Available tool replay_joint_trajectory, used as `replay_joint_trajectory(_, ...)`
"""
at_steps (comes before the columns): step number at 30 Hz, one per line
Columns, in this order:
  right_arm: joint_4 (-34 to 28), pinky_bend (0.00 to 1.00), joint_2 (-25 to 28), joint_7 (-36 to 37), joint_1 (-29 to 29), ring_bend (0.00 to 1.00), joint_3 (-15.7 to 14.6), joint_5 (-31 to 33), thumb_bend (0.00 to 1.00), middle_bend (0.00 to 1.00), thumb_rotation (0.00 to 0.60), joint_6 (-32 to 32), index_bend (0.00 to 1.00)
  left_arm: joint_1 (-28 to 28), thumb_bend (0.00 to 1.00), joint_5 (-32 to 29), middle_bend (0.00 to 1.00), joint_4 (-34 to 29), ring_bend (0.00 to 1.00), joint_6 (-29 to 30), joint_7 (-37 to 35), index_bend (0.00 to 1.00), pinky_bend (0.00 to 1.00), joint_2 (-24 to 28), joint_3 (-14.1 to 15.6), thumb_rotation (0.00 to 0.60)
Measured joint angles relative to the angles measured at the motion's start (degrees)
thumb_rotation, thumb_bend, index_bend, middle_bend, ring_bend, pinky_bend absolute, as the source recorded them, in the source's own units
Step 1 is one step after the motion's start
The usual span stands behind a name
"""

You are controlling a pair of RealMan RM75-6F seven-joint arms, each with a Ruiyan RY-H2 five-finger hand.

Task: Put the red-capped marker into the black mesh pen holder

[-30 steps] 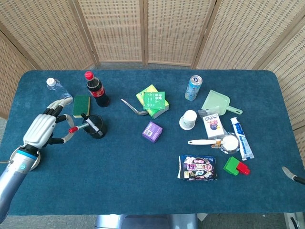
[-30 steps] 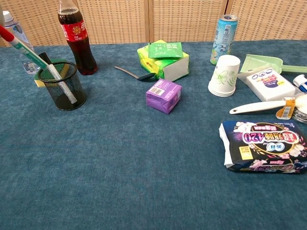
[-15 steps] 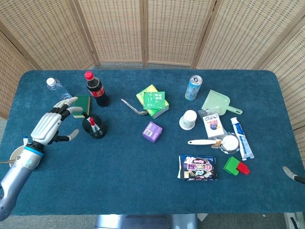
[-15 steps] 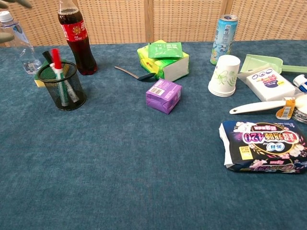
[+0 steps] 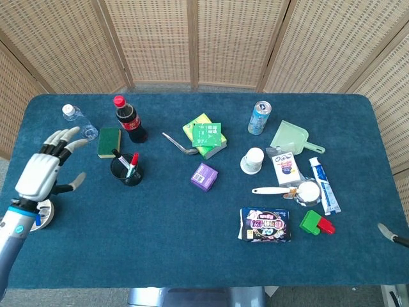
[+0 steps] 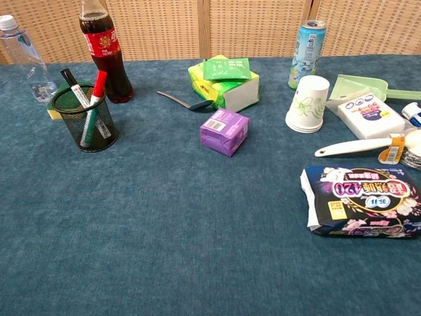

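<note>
The red-capped marker (image 6: 96,92) stands cap-up inside the black mesh pen holder (image 6: 94,128), leaning on its rim beside a black-capped marker (image 6: 74,85), so the placing looks done. The left hand (image 5: 39,173) hangs well apart from the holder, which lies out beyond its fingertips (image 5: 69,135), and its fingers are spread and empty, probably because nothing is left to grip. Only a sliver of the right hand (image 5: 387,231) shows at the table's edge, too little to tell how its fingers lie.

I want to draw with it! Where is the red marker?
The red-capped marker stands in the black mesh pen holder, on the table's left side in both views, beside a black-capped marker and just in front of the cola bottle.
</note>
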Motion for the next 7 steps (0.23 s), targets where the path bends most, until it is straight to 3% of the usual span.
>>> replay_joint_trajectory(7, -0.1, 0.14, 0.0, -0.1, -0.1, 0.0, 0.0, 0.0, 0.0, 0.0, 0.6, 0.2, 0.0, 6.8, 0.41, -2.4, 0.0, 0.4, 0.0, 6.5, 9.5, 0.21, 0.0, -0.6, 2.1, 0.6)
